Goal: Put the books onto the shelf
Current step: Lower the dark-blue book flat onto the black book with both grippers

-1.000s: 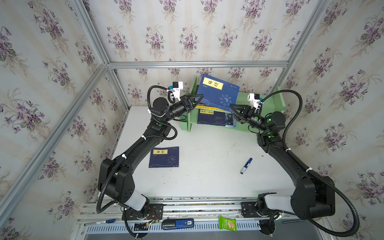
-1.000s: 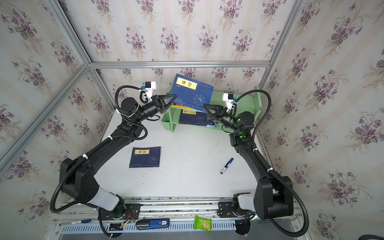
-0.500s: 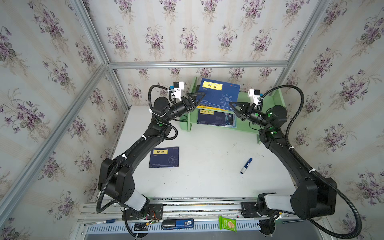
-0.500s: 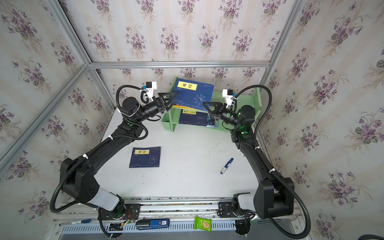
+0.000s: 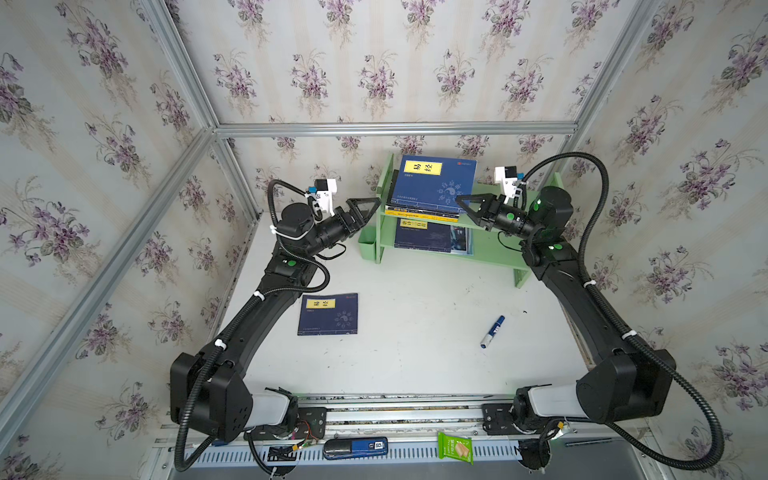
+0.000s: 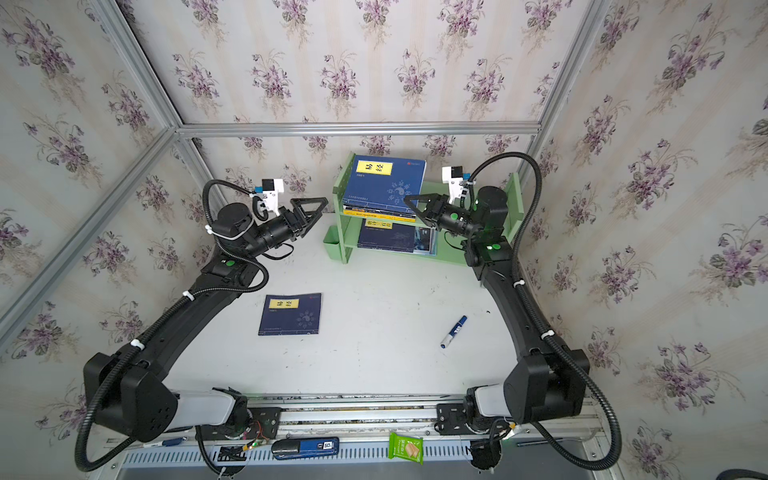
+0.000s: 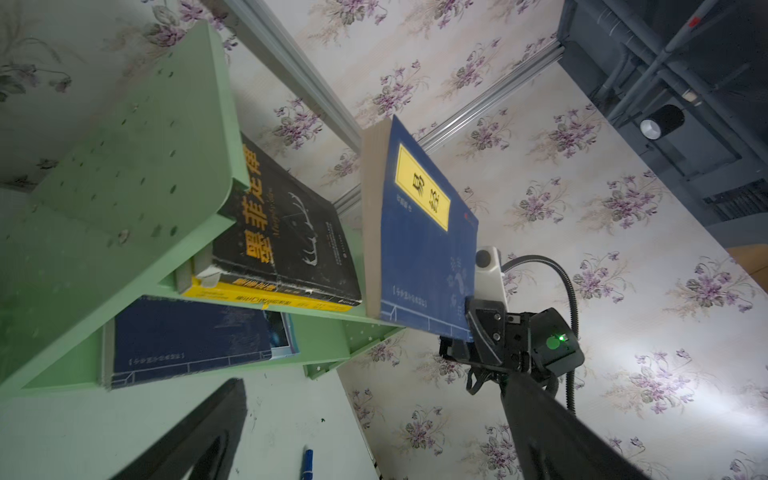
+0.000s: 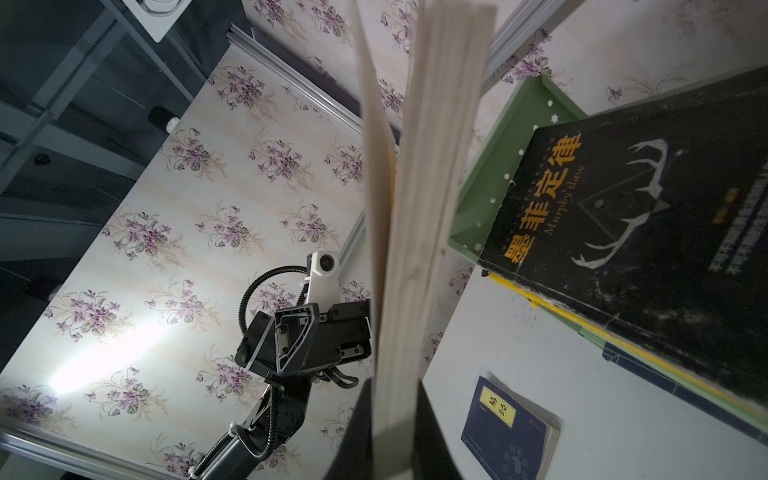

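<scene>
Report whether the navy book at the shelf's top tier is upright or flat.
Upright: the navy book stands on edge at the shelf, its lower corner clamped in the right gripper.

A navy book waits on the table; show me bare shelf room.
On the shelf, lower tier: bare from the magazine to the right side panel. Upper tier: bare at the right, black book on yellow book at left, right gripper holding a navy book upright beside them.

A blue-and-white marker pen (image 5: 493, 331) lies on the white table (image 5: 415, 365) at about 4 o'clock from its middle, along the 1-to-7 o'clock line. At 6 o'clock, on the slotted front rail (image 5: 415, 456), a green snack packet (image 5: 455, 447) lies with a blue-and-black device (image 5: 355, 447) at its 9 o'clock. Floral wallpaper (image 5: 374, 75) covers the walls.
</scene>
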